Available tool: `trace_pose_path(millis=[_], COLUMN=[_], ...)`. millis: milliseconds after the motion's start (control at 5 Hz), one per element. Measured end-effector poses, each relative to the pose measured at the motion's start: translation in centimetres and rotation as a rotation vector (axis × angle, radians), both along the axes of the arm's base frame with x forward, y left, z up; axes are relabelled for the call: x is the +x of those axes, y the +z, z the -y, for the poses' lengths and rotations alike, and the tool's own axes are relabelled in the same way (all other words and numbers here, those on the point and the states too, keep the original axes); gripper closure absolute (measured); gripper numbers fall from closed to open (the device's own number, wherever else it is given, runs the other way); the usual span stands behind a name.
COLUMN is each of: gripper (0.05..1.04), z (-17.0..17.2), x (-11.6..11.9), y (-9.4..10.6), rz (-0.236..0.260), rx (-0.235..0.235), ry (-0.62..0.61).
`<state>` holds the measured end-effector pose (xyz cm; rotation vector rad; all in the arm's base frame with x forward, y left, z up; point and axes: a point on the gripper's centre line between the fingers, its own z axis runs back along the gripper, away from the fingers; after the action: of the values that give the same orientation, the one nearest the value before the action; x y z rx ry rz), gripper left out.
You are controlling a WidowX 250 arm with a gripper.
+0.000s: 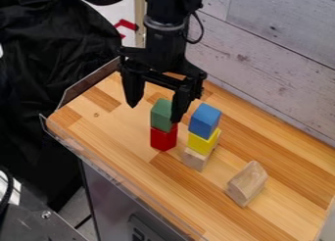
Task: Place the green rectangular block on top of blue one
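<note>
Green block (161,115) sits on the red block (163,138), beside the stack of blue block (204,120), yellow block (203,141) and wooden block (195,159). The gripper (154,114) is at the green block, fingers spread apart. Align the fingers with opposite faces of the green block. Grip above the red seam. Keep the outer finger off the blue block. Lift vertically before traversing; lower level and release gently, as the tall stack may topple.

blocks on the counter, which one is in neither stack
The bare wooden block at far right; it sits alone, outside the green-topped stack and the blue-topped stack.
</note>
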<state>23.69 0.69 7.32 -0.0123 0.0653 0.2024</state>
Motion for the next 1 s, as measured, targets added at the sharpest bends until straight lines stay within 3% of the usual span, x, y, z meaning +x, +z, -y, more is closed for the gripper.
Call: trace_pose_path(millis=[200,1000], gripper=[0.085,0.084], z=[0.0,-0.5], x=[-0.3,1.4], y=[-0.6,-1.4], rz=[-0.028,-0.042], rx=[-0.001,-0.034], ry=[-0.002,-0.033])
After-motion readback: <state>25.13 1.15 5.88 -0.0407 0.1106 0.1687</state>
